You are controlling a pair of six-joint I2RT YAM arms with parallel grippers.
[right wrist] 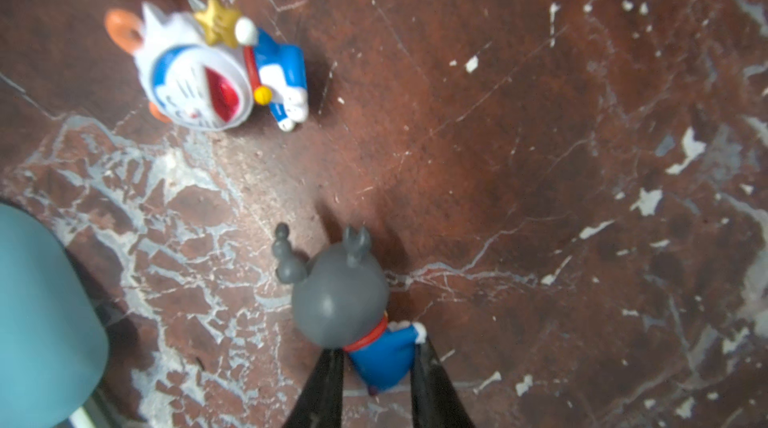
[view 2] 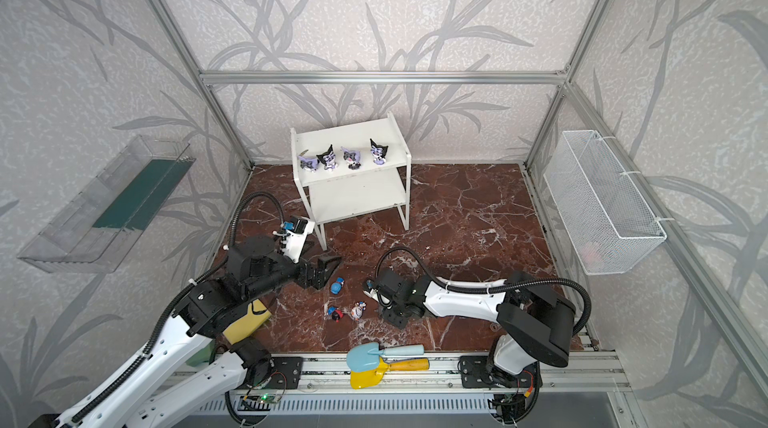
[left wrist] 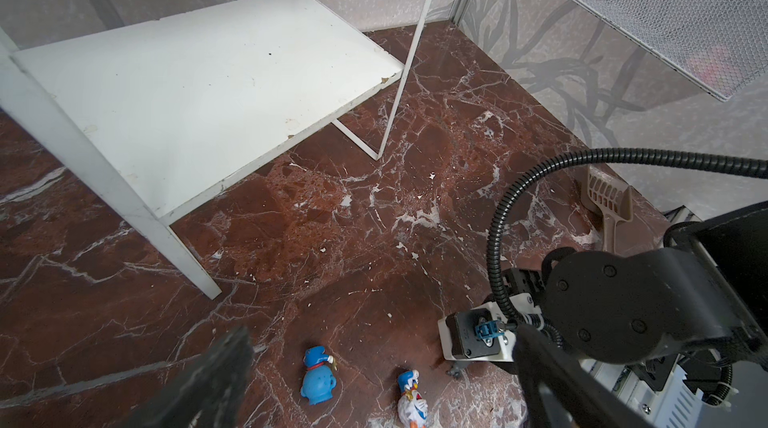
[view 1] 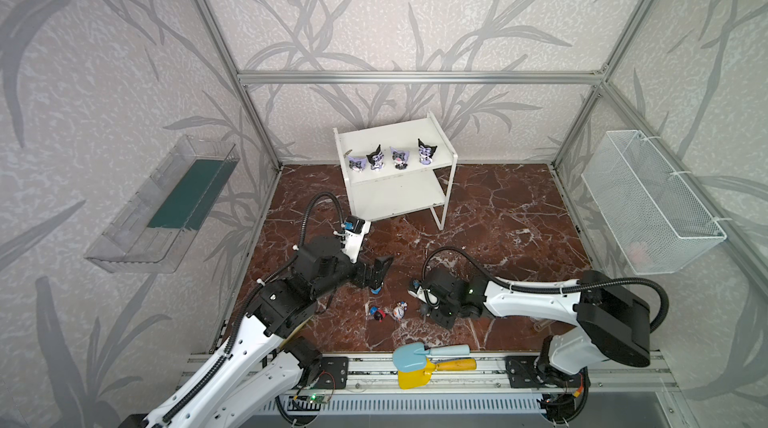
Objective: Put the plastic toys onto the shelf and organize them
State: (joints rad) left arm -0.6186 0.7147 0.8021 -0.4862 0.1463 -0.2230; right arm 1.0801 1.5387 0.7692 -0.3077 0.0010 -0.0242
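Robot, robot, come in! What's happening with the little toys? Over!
Left gripper open, above blue toy. Right gripper clamped on grey-headed toy, floor level. Four purple toys on shelf top, lower board bare. Left arm near the route.

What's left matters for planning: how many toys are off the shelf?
4: blue toy by the left gripper, red toy beside white toy, grey toy in the right gripper.

Floor (view 1: 498, 218), red-brown marble. Twelve o'clock: white shelf (view 1: 395, 135), four purple toys (view 1: 400, 158) in a row on its top board. Toward six o'clock I count: blue toy (view 2: 337, 285), red toy (view 2: 336, 314), white toy (view 2: 358, 310), grey toy (right wrist: 340, 301).
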